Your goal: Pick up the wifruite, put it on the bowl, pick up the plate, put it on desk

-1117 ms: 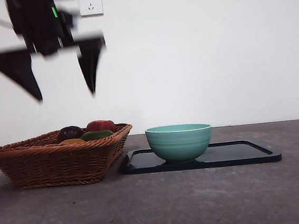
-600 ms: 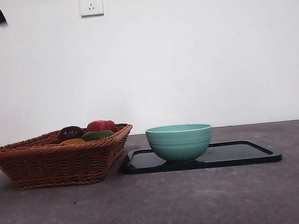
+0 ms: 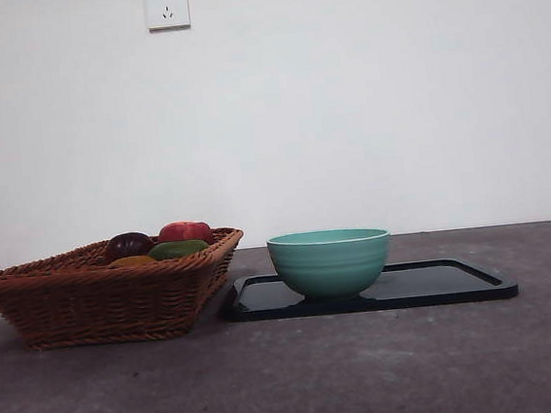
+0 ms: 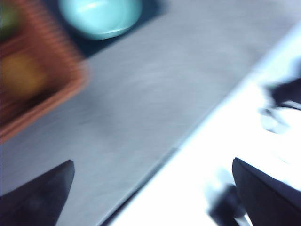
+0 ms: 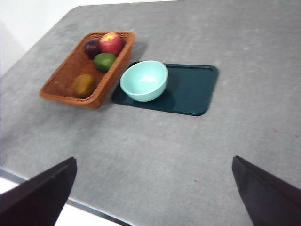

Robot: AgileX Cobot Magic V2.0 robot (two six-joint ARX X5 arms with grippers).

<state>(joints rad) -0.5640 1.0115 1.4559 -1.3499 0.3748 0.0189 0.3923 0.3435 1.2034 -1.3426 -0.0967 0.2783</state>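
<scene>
The orange-brown wifruite (image 5: 83,85) lies in the wicker basket (image 5: 61,80), and only its top shows in the front view (image 3: 132,261). The mint-green bowl (image 3: 329,260) stands empty on the left end of the dark plate (image 3: 439,283), which lies on the grey desk (image 3: 302,380). The right wrist view shows the bowl (image 5: 144,80) and the plate (image 5: 193,89) from high up. My right gripper (image 5: 153,188) is open and empty, far above the desk. My left gripper (image 4: 153,188) is open and empty over the desk's edge; its view is blurred, with the bowl (image 4: 100,16) far off.
The basket (image 3: 108,291) stands left of the plate and also holds a dark purple fruit (image 5: 92,47), a red apple (image 5: 111,43) and a green fruit (image 5: 104,61). A wall socket (image 3: 166,6) is on the white wall behind.
The open gripper that hung high above the basket in the front view rose up and left and is now out of that view. The objects have not moved.
</scene>
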